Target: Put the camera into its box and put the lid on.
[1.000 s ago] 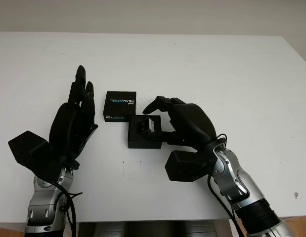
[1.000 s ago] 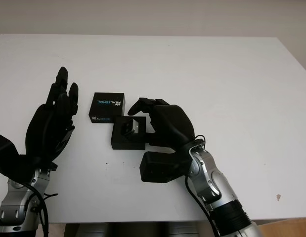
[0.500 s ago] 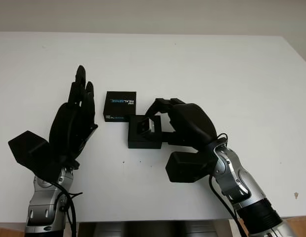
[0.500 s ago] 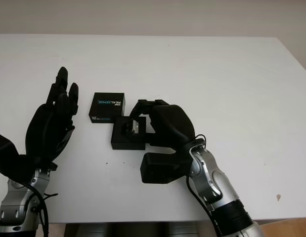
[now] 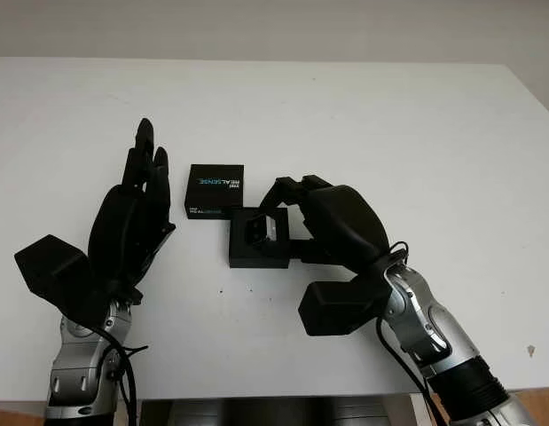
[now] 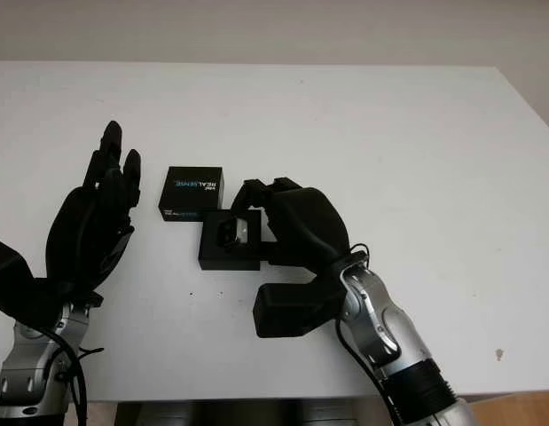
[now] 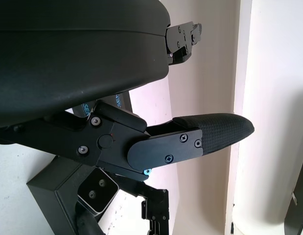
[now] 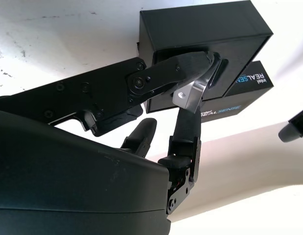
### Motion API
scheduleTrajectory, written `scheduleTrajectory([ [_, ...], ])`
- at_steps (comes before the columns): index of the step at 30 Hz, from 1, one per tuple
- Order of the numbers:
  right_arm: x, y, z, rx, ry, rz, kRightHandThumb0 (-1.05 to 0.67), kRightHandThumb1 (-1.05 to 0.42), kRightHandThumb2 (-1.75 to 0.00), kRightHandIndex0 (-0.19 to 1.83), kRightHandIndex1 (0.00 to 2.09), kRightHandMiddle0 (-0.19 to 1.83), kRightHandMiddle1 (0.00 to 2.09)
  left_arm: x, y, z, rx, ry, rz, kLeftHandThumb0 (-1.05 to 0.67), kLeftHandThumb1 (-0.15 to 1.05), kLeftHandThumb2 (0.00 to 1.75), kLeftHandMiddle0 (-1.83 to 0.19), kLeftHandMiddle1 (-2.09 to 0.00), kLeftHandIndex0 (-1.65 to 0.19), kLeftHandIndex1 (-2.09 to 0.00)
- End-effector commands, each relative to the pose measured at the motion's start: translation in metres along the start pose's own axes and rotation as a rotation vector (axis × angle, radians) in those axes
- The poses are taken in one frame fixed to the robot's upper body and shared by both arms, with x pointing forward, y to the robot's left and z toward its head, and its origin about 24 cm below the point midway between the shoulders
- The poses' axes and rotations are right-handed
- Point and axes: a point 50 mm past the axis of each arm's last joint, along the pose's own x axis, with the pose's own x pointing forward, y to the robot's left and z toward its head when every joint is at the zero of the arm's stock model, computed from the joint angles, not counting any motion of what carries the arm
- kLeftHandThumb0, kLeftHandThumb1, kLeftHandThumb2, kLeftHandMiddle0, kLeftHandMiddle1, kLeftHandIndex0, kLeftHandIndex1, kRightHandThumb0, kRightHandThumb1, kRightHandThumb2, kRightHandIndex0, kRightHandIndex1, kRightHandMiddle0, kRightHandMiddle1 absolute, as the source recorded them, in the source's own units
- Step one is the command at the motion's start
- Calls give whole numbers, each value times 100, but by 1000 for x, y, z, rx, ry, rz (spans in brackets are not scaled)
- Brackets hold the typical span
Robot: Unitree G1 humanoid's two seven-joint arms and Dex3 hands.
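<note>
The right hand point(image 5: 296, 209) is clamped on the camera point(image 5: 262, 228), which sits in the open box point(image 5: 256, 251) on the desk point(image 5: 389, 133). The lid point(image 5: 215, 190) lies just beyond the box, nearer the left hand point(image 5: 132, 222), which is open beside it.

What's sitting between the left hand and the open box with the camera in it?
In the left eye view, only bare white table separates the open left hand from the box; the RealSense lid sits further back.
</note>
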Motion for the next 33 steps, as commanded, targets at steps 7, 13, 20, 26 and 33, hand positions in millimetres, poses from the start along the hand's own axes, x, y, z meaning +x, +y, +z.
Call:
scheduleTrajectory([
  [7,7,-4,-2,166,43,-114,-39,-93,-5,21,90,43,156,-2,2,1,8,-8,-3,-84,105,62,19,0,19,0],
  [13,14,-11,-12,279,94,-178,-41,-94,-6,14,107,40,167,-2,2,2,10,-6,-6,-83,105,62,19,0,19,0],
  [20,17,-18,-18,337,121,-203,-43,-96,-6,8,115,37,169,-1,2,2,9,-5,-7,-83,105,62,19,0,19,0],
  [26,19,-20,-22,422,166,-183,-46,-97,-6,3,118,35,175,-1,2,3,4,-2,-3,-83,105,62,19,0,19,0],
  [33,18,-19,-22,533,186,-142,-48,-96,-5,5,115,36,170,0,3,2,8,-1,-8,-84,105,62,19,0,19,0],
])
